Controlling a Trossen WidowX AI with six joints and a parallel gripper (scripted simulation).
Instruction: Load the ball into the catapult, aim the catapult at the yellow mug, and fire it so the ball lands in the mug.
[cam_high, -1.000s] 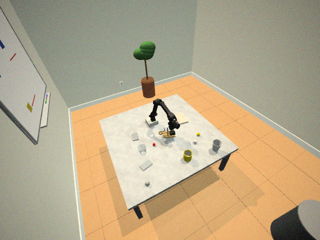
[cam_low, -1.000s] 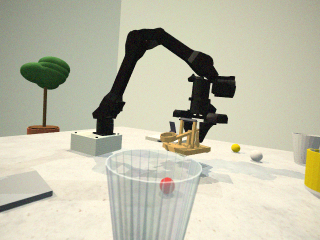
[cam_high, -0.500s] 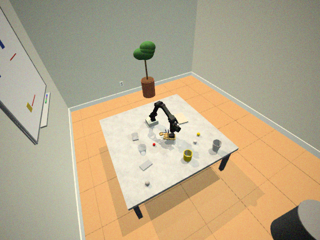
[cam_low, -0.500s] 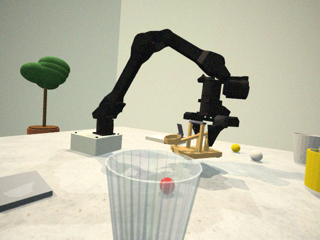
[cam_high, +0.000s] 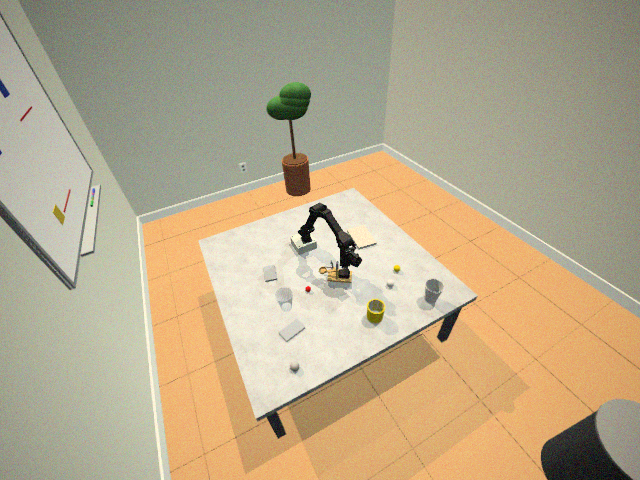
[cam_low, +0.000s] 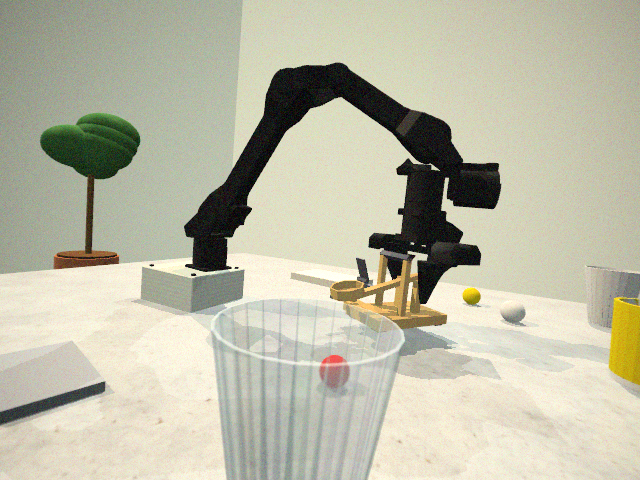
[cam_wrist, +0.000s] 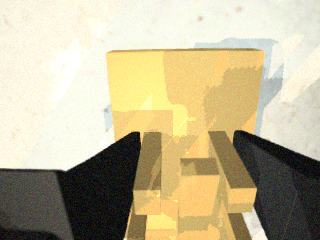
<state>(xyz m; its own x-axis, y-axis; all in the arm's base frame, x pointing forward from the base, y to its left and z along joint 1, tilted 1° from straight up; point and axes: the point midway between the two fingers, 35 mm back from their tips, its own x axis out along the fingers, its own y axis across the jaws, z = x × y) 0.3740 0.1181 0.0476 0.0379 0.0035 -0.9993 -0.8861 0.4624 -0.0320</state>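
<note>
My gripper (cam_high: 343, 273) (cam_low: 409, 289) (cam_wrist: 187, 137) is shut on the uprights of the wooden catapult (cam_high: 338, 279) (cam_low: 423, 318) (cam_wrist: 200, 75). The catapult is level or nearly so, and its base appears slightly above the table. Its cup (cam_low: 347, 290) points toward the arm's base side and looks empty. The yellow mug (cam_high: 375, 313) (cam_low: 624, 341) stands upright near the table's front edge. A red ball (cam_high: 308, 288) (cam_low: 334, 370) lies beside the catapult. A yellow ball (cam_high: 397, 268) (cam_low: 470, 296) and a white ball (cam_high: 390, 284) (cam_low: 512, 311) lie beyond it.
A clear cup (cam_high: 283, 298) (cam_low: 299, 418) and a grey cup (cam_high: 433, 292) (cam_low: 607, 297) stand on the table (cam_high: 330, 341). Two grey slabs (cam_high: 269, 273) (cam_high: 292, 330), a cream board (cam_high: 362, 236) and a pale ball (cam_high: 294, 366) also lie there.
</note>
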